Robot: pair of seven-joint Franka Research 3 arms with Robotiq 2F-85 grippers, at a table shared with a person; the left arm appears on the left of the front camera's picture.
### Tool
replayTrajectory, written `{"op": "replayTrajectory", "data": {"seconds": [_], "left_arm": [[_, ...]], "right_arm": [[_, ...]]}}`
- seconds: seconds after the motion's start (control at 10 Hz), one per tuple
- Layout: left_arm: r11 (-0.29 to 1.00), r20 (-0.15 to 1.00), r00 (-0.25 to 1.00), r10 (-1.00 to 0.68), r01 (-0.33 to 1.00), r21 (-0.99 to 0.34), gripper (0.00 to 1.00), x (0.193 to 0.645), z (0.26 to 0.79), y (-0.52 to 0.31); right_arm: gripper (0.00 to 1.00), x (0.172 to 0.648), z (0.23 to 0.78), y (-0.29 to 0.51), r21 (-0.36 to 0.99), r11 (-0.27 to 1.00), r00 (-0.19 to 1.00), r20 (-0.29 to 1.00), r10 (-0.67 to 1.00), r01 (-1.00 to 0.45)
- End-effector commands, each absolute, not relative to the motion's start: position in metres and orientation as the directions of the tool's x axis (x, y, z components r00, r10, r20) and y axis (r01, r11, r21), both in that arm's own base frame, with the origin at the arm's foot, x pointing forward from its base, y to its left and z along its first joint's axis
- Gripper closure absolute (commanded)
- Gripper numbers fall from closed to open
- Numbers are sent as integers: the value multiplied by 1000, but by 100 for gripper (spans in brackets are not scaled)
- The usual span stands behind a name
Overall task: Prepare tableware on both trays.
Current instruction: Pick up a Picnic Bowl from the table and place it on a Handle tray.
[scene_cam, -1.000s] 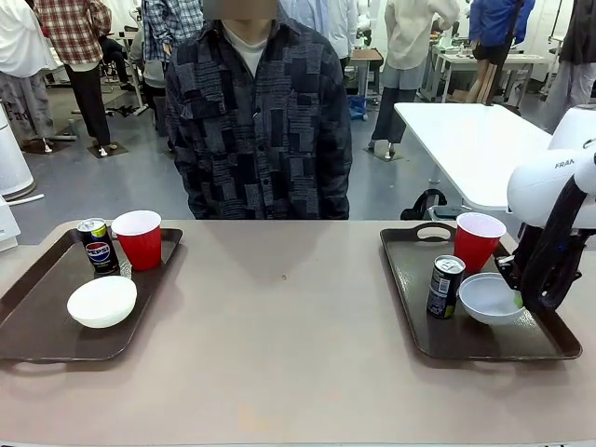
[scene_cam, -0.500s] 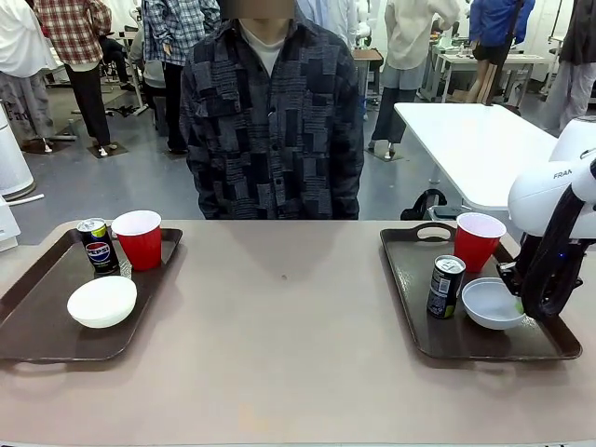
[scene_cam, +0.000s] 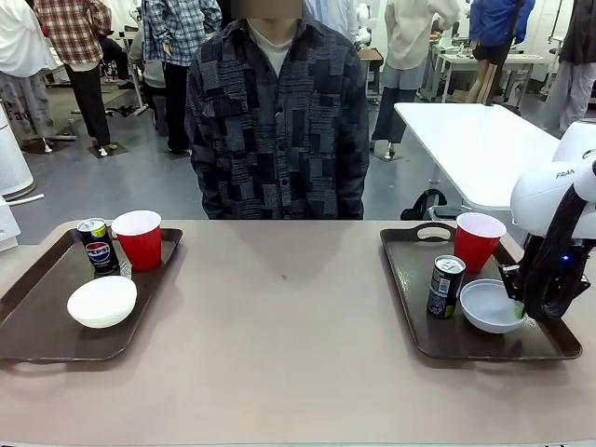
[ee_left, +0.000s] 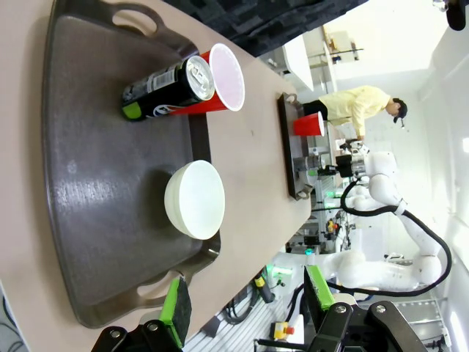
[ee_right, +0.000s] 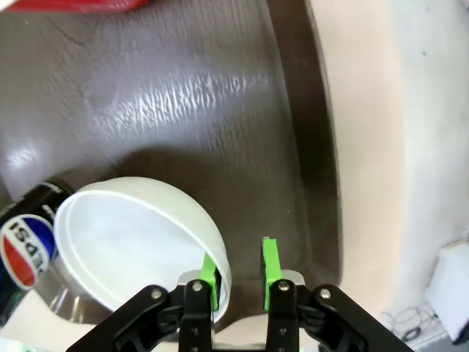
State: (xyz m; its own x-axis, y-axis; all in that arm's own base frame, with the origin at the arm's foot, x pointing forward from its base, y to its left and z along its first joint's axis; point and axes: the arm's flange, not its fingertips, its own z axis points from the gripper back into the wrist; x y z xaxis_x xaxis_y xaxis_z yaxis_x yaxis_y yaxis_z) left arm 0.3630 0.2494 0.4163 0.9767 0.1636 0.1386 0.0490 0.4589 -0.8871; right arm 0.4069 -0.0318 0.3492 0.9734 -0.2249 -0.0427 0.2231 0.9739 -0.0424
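two large dark brown rectangular plastic trays, one at the left (scene_cam: 37, 307) and one at the right (scene_cam: 466, 345), sit on the beige bench (scene_cam: 289, 335), each carrying a red plastic cup (scene_cam: 140, 238), a small round white bowl (scene_cam: 102, 300) and a slim dark drink can (scene_cam: 96, 245). the right gripper (ee_right: 238, 282) straddles the rim of the right tray's bowl (ee_right: 139, 242), its green-padded fingers (ee_right: 270, 265) parted, just off it. the left gripper (ee_left: 245, 304) hovers open clear of the left tray. a person in a patterned dark shirt (scene_cam: 277, 121) stands across.

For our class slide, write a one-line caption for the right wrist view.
Right gripper opening at the rim of a white bowl on a brown tray.
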Motion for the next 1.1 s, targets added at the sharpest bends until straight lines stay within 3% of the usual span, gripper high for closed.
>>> {"op": "replayTrajectory", "data": {"seconds": [0.0, 0.1, 0.2, 0.3, 0.4, 0.5, 1.0], "left_arm": [[450, 128, 976, 174, 37, -892, 18, 362, 420, 250], [450, 128, 976, 174, 37, -892, 18, 362, 420, 250], [450, 128, 976, 174, 37, -892, 18, 362, 420, 250], [450, 128, 976, 174, 37, -892, 18, 362, 420, 250], [450, 128, 976, 174, 37, -892, 18, 362, 420, 250], [450, 128, 976, 174, 37, -892, 18, 362, 420, 250], [450, 128, 976, 174, 37, -892, 18, 362, 420, 250]], "right_arm": [[51, 395, 369, -34, -38, 968, 966, -70, -250, 248], [15, 390, 380, -35, -45, 968, 966, -70, -250, 247], [31, 385, 391, -37, -59, 970, 969, -65, -239, 235], [0, 381, 402, -38, -66, 974, 974, -47, -222, 219], [11, 376, 413, -36, -59, 977, 978, -24, -208, 206], [0, 369, 422, -31, -53, 979, 980, -8, -197, 196], [0, 317, 460, 6, -23, 994, 993, 49, -109, 110]]}}
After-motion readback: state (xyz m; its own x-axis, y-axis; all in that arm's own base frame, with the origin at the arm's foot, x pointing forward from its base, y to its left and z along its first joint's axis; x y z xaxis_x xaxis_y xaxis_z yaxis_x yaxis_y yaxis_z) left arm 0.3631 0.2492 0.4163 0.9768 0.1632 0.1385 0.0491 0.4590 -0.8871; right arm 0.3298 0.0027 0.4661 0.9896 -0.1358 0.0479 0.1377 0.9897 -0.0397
